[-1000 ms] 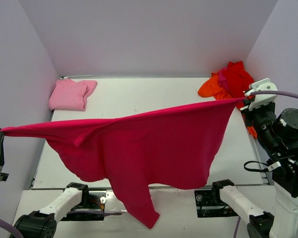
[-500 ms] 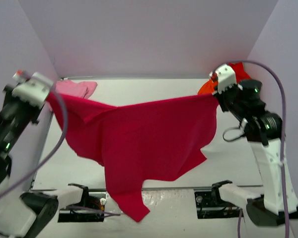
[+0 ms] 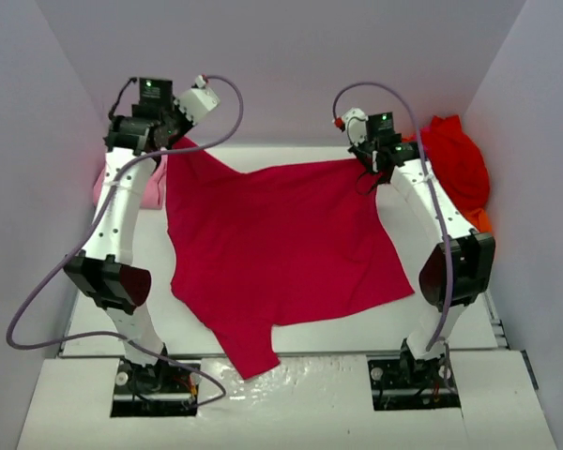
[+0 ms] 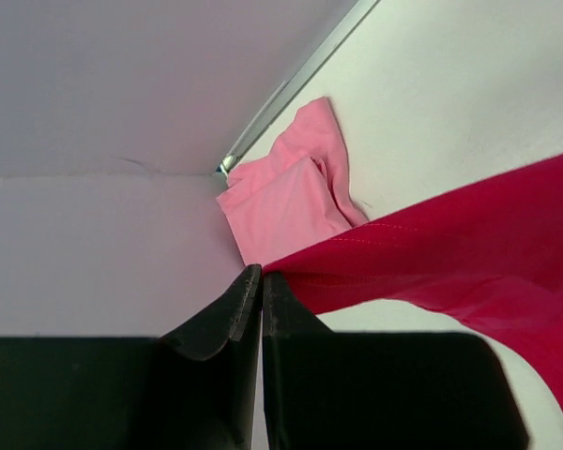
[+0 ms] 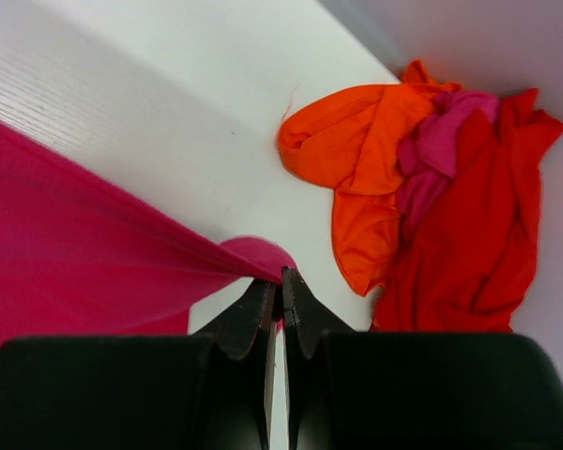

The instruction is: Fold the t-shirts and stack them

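Spread step: crimson-magenta shirt (image 3: 281, 244) lies across the table (image 3: 357, 326), far edge lifted. Left gripper (image 4: 261, 274) and right gripper (image 5: 281, 278) each pinch 1 far corner (jaws tight on cloth). Next, I'd judge: lower it flat, release, start folding. Pink shirt (image 4: 286, 202) sits folded far-left.

Top cam sits high behind the arm bases, looking down and forward over the whole table (image 3: 291, 157). The wrist cams ride right behind their claws, super close. The one on the left claw (image 4: 261, 274) faces the far-left corner with the pink shirt (image 4: 286, 202). The one on the right claw (image 5: 281, 278) faces the far-right corner, with the orange shirt (image 5: 357, 141) and red shirt (image 5: 479, 234). All three views catch the crimson shirt (image 3: 281, 244).
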`<state>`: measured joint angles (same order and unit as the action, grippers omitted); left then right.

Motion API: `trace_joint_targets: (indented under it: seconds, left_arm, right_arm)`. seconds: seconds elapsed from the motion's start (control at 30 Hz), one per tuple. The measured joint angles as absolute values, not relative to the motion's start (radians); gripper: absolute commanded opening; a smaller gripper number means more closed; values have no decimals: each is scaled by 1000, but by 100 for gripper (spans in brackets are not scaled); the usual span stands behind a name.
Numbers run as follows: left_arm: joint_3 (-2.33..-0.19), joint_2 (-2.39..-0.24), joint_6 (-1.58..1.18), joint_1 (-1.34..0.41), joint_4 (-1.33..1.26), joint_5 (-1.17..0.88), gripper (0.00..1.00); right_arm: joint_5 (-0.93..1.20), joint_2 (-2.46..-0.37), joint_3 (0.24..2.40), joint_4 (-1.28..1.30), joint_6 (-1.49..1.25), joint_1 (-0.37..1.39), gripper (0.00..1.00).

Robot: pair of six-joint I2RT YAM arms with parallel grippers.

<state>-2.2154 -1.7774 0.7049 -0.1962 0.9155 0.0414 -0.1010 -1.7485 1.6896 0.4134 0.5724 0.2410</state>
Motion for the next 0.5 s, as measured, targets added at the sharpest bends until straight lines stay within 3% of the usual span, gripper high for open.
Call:
trace_joint_targets:
  seconds: [0.3,0.5]
  left_arm:
    - [-2326,-2183,755,-155,696,62,0]
    - [-2422,-2353,767,-129,678,77,0]
  right_arm:
    - [-168,-2239,2015,319,609,235,0]
    - [-220,-2392,2128,298,626,233,0]
